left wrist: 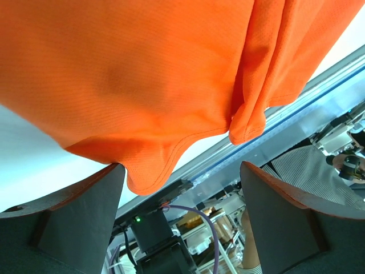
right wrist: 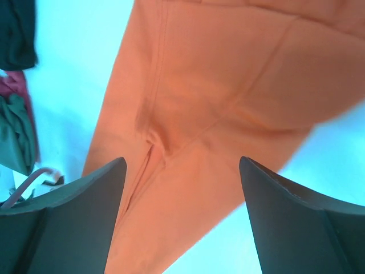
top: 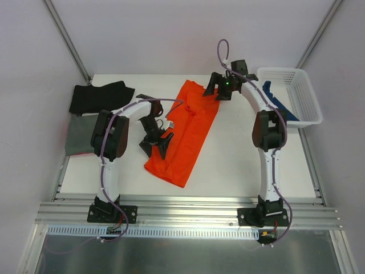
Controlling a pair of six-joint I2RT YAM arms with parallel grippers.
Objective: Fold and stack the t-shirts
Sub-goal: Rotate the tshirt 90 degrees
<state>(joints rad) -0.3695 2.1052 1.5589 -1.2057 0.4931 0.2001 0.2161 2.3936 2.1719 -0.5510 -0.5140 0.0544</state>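
Several t-shirts are in view on the white table (top: pixel 239 160), in different colours. The orange-red t-shirt (top: pixel 185 131) lies flat at the centre, folded lengthwise into a long strip that runs diagonally from the far middle toward the near left. One black t-shirt (top: pixel 98 97) sits at the far left corner, with one dark grey t-shirt (top: pixel 77 136) just in front of it at the left edge. One blue t-shirt (top: pixel 285 109) lies in the single white mesh basket (top: pixel 305 94) at the far right, partly hidden by the right arm. Of the two arms, the left gripper (top: pixel 155 147) hangs at the strip's left edge near its lower half, and its wrist camera shows both fingers (left wrist: pixel 63 222) spread wide with the orange hem between them, gripping nothing. The right gripper (top: pixel 217 90) is over the strip's far right corner, its two fingers (right wrist: pixel 302 222) likewise wide apart above the orange cloth, with nothing held.
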